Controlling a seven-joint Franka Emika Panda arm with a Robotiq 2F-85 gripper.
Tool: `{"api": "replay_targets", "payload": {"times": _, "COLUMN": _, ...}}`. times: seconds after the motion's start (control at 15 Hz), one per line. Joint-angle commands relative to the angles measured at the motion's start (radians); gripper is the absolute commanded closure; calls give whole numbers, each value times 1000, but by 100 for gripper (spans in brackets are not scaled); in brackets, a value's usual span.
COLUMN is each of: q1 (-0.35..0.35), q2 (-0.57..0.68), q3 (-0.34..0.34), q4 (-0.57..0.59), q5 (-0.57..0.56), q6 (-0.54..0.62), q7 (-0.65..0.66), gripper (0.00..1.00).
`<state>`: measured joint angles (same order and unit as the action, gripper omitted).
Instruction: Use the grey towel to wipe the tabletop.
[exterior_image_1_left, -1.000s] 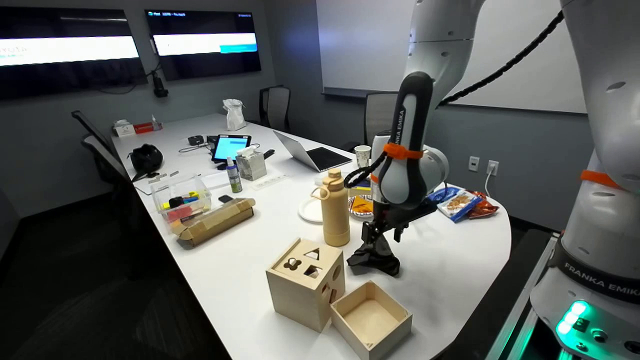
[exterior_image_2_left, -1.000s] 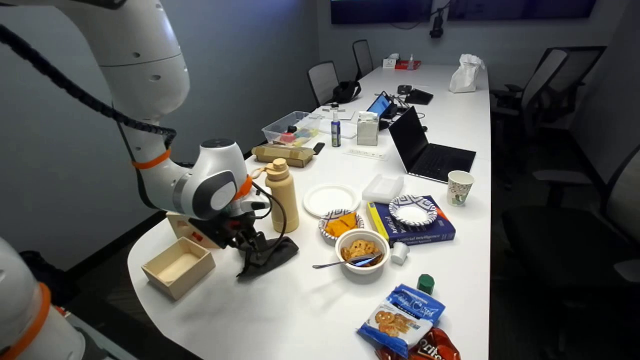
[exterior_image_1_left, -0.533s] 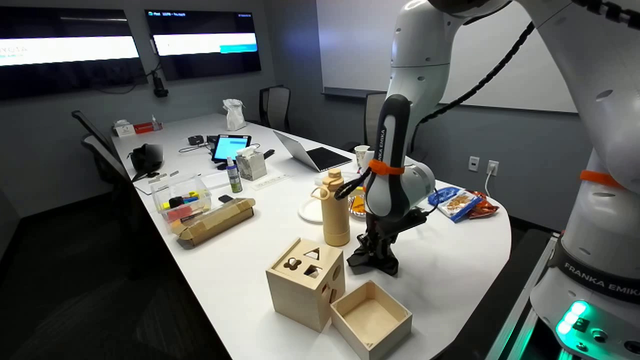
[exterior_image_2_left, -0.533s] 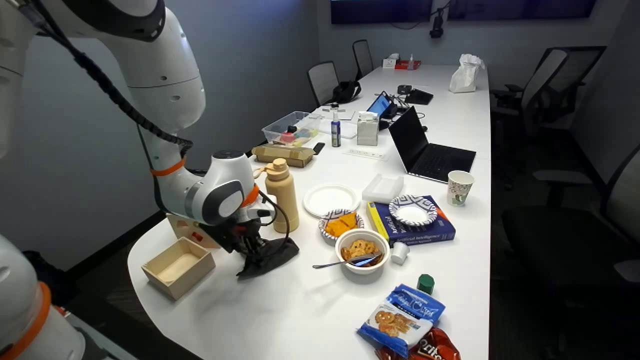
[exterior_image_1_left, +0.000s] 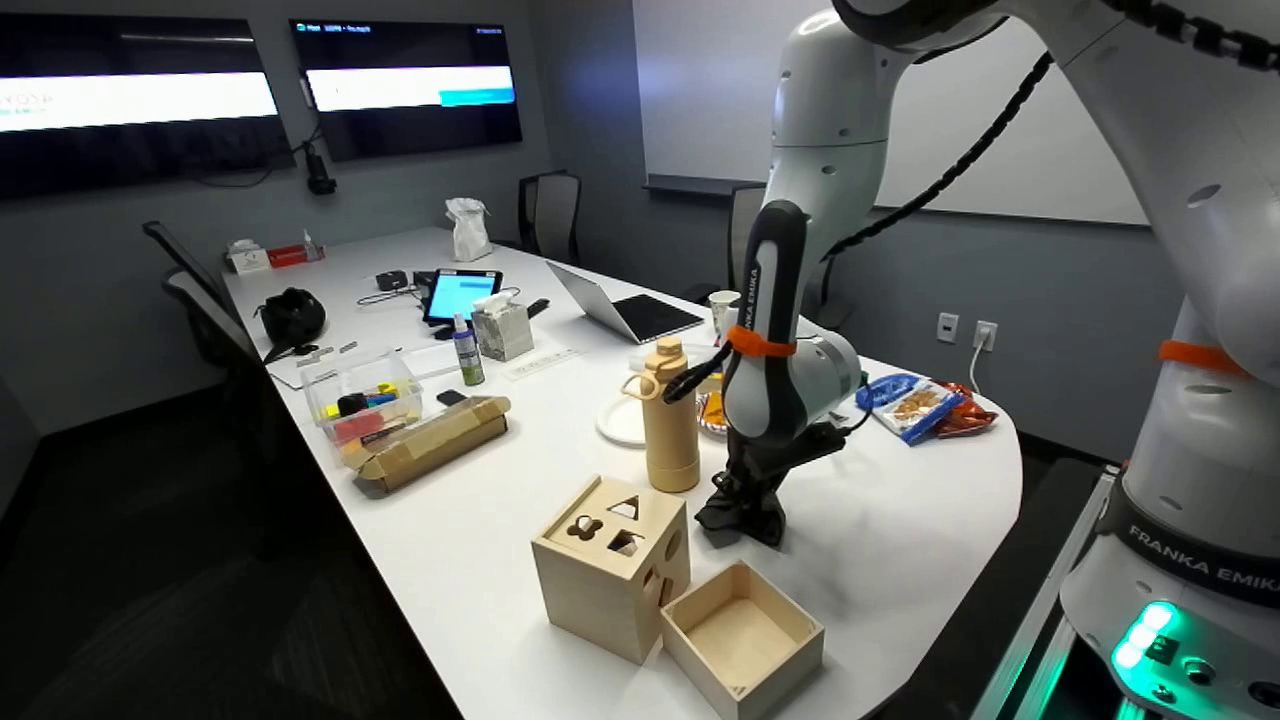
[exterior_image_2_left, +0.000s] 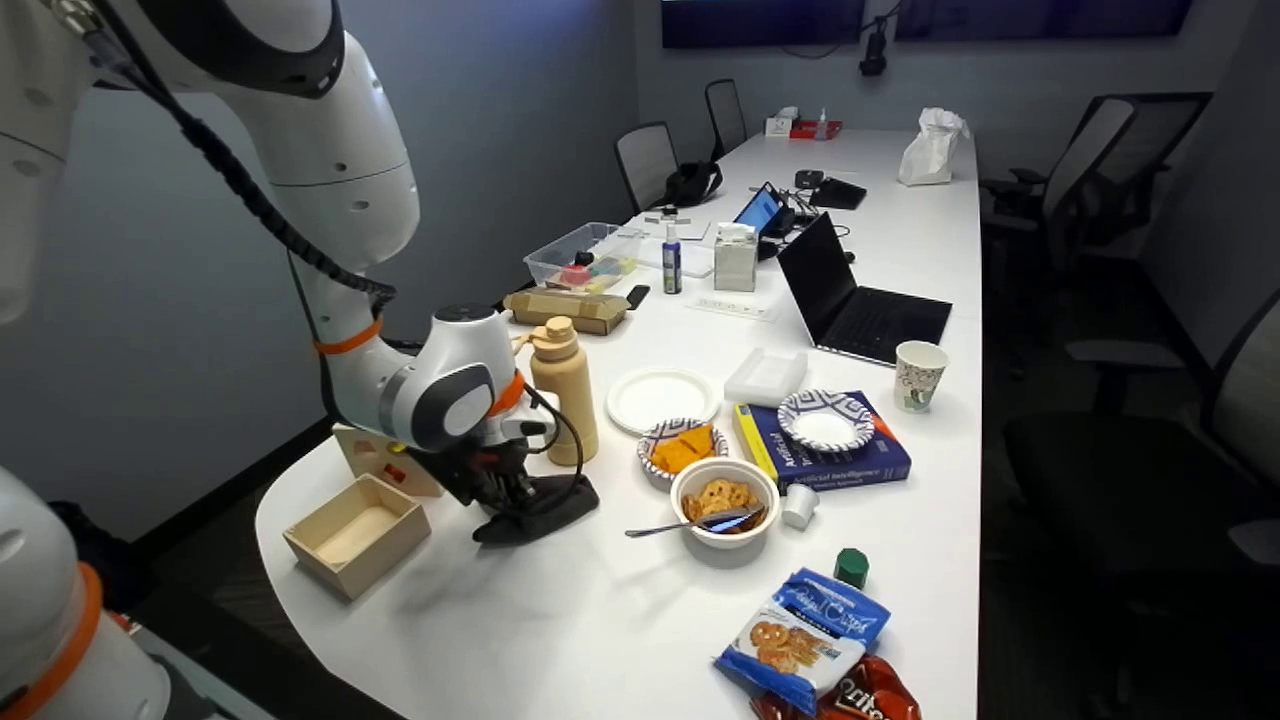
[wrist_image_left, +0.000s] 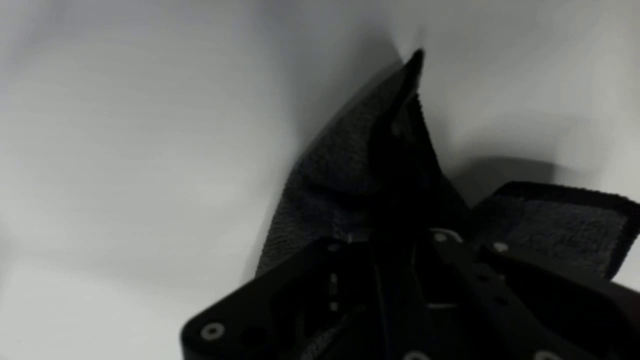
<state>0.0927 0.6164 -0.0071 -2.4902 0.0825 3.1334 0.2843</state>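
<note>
The grey towel, nearly black in this light, lies bunched on the white tabletop (exterior_image_1_left: 900, 530) near its rounded end. In the wrist view the towel (wrist_image_left: 325, 195) rises in a fold toward the fingertips, with a loose corner spread to the right. My gripper (wrist_image_left: 392, 245) is shut on the gathered cloth, its two fingers close together. Both exterior views show the gripper low and pointing straight down at the table, the towel (exterior_image_2_left: 550, 515) spreading out from under it. The cloth between the fingers is too dark to make out in detail.
A tan bottle (exterior_image_1_left: 672, 430) stands right behind the towel. A wooden shape box (exterior_image_1_left: 612, 570) and an open wooden tray (exterior_image_1_left: 742, 640) sit close by. Bowls, including one with cookies (exterior_image_2_left: 722, 500) and a spoon, a white plate (exterior_image_2_left: 662, 402) and snack bags (exterior_image_2_left: 805, 640) lie farther off.
The gripper has come down onto the towel and its fingers have closed, bunching the cloth. The towel's edge has drawn in slightly; everything else on the table stays put.
</note>
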Motion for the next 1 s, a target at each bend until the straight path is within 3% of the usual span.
{"api": "replay_targets", "payload": {"times": 0.0, "q1": -40, "q2": 17, "q3": 76, "q4": 28, "q5": 10, "q6": 9, "q7": -72, "gripper": 98}}
{"api": "replay_targets", "payload": {"times": 0.2, "q1": -145, "q2": 29, "q3": 201, "q4": 27, "q5": 7, "q6": -45, "q7": -137, "gripper": 99}}
{"api": "replay_targets", "payload": {"times": 0.27, "q1": -147, "q2": 29, "q3": 206, "q4": 20, "q5": 16, "q6": -67, "q7": -135, "gripper": 99}}
{"api": "replay_targets", "payload": {"times": 0.67, "q1": -46, "q2": -38, "q3": 12, "q4": -69, "q5": 105, "q6": -24, "q7": -4, "gripper": 99}}
{"api": "replay_targets", "payload": {"times": 0.93, "q1": -32, "q2": -19, "q3": -109, "q4": -54, "q5": 139, "q6": 0, "q7": 34, "gripper": 99}}
